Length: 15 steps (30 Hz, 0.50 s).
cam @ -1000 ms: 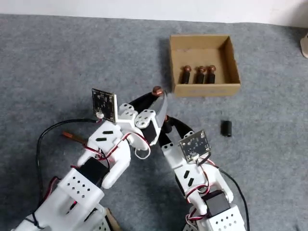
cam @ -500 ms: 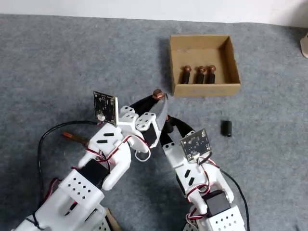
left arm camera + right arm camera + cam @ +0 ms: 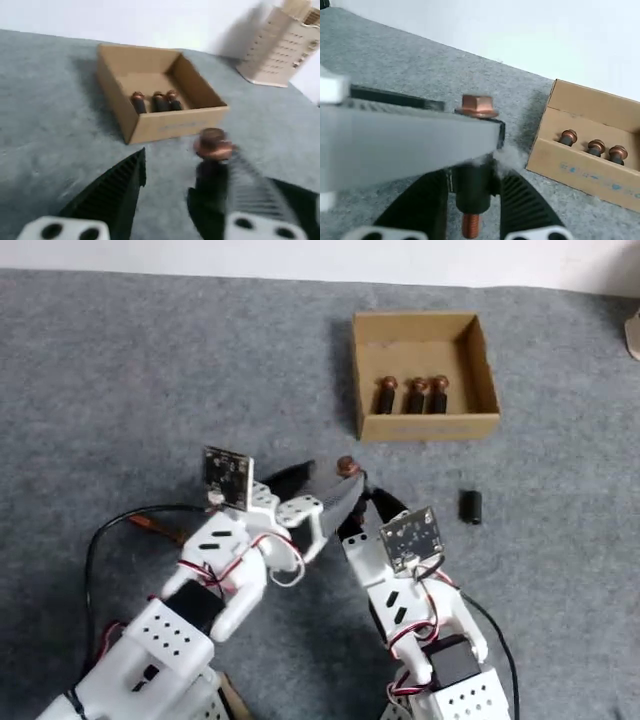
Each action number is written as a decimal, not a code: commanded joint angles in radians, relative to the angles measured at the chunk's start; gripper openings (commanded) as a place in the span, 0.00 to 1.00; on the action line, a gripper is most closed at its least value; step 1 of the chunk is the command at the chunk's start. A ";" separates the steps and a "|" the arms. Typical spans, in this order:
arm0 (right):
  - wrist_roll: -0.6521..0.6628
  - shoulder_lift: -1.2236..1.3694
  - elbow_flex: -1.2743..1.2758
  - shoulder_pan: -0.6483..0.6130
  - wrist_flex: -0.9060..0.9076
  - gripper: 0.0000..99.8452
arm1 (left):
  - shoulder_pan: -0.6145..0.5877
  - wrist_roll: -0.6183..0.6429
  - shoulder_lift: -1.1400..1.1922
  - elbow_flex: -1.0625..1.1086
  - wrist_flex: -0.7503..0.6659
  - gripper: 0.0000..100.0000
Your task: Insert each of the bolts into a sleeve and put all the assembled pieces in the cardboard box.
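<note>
Right pincer (image 3: 474, 180) clamped on sleeve (image 3: 470, 192), bolt (image 3: 477, 106) seated through it, mid-desk. Left pincer (image 3: 185, 162) apart, beside the bolt. Three assembled pieces (image 3: 413, 395) in cardboard box (image 3: 425, 426) toward far edge; loose sleeve (image 3: 470, 506) near it.

You work on a counter (image 3: 150, 360) covered with grey, felt-like carpet. A plain white wall (image 3: 300, 255) runs along the counter's far edge. Near the counter's far right edge, a beige tower-shaped model (image 3: 285, 47) with rows of small openings stands upright, close to the wall.
</note>
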 commanded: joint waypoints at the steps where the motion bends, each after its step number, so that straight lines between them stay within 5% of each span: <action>1: -0.008 -0.016 0.147 0.018 -0.005 0.00 | 0.019 -0.008 -0.021 -0.010 0.032 0.61; 8: -0.086 -0.016 0.116 0.170 -0.004 0.00 | -0.082 0.132 -0.022 -0.067 0.198 0.63; 15: -0.084 -0.015 0.067 0.183 0.002 0.00 | -0.208 0.146 -0.013 -0.064 0.198 0.63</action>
